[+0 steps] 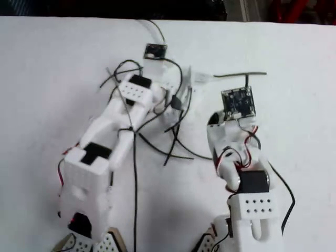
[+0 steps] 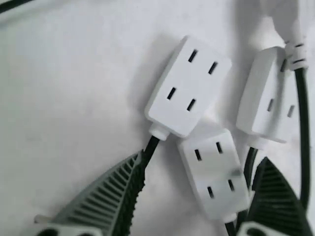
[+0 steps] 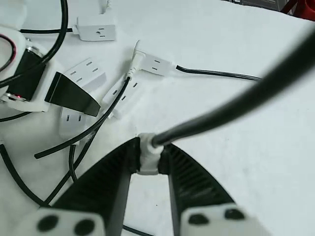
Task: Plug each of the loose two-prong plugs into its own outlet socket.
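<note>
Sprawling over the middle of the worktop [image 1: 47,68], loose black cords [image 1: 157,144] cross one another between the two arms and thread among the white outlet sockets [image 2: 189,86]. Three of these lie just beside each other toward the far edge, slots up. A fourth socket block [image 3: 155,64] lies close by with its own cord trailing off, and a fifth block [image 3: 96,30] lies nearer the far edge. The left gripper [image 2: 202,160] hangs low over the cluster, wide open and holding nothing, a finger on either side of the middle socket. The right gripper [image 3: 147,147] is apart from the cluster, on the side of the right edge. It is tilted down and clamped on a white plug [image 3: 146,160], whose black lead [image 3: 236,105] rises away; the prongs are hidden.
</note>
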`<state>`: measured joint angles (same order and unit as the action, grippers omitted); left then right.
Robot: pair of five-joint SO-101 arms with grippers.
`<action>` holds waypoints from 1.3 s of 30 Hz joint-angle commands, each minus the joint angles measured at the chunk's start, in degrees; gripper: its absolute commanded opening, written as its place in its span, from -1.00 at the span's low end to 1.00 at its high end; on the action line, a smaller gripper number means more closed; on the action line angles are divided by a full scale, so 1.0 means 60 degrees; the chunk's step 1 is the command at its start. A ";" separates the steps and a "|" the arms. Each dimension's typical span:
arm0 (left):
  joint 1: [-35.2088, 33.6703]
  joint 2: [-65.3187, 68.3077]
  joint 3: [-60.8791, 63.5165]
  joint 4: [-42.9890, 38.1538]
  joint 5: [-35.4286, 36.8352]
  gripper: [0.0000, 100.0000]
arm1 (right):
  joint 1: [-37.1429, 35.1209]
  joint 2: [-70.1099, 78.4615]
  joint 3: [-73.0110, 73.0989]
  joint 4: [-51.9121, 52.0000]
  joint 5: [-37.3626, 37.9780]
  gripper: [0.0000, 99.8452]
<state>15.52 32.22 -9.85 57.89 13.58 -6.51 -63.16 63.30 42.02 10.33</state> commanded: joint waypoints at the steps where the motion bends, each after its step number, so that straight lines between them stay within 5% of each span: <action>1: 0.0227 0.0593 -0.1187 0.0264 0.0044 -0.34 | 0.0066 -0.0212 -0.0147 -0.0227 -0.0059 -0.96; 10: 0.0227 0.1707 -0.2828 0.1363 -0.0103 -0.79 | 0.0066 -0.0212 -0.0147 -0.0212 -0.0059 -0.96; 16: 0.0198 0.1736 -0.3985 0.3092 -0.2462 -0.95 | 0.0066 -0.0212 -0.0147 -0.0183 -0.0059 -0.96; 28: 0.0227 0.1766 -0.7458 0.7121 -0.6344 -0.95 | 0.0066 -0.0212 -0.0147 -0.0198 -0.0059 -0.96; 34: 0.0227 0.1853 -0.6667 0.7018 -0.7502 -0.94 | 0.0066 -0.0198 -0.0147 -0.0212 -0.0059 -0.96; 39: 0.0300 0.1795 -0.5348 0.6242 -0.6652 -0.73 | 0.0066 -0.0198 -0.0147 -0.0212 -0.0059 -0.96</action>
<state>16.22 43.74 -45.63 98.68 -30.20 -6.51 -63.16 63.30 42.02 10.33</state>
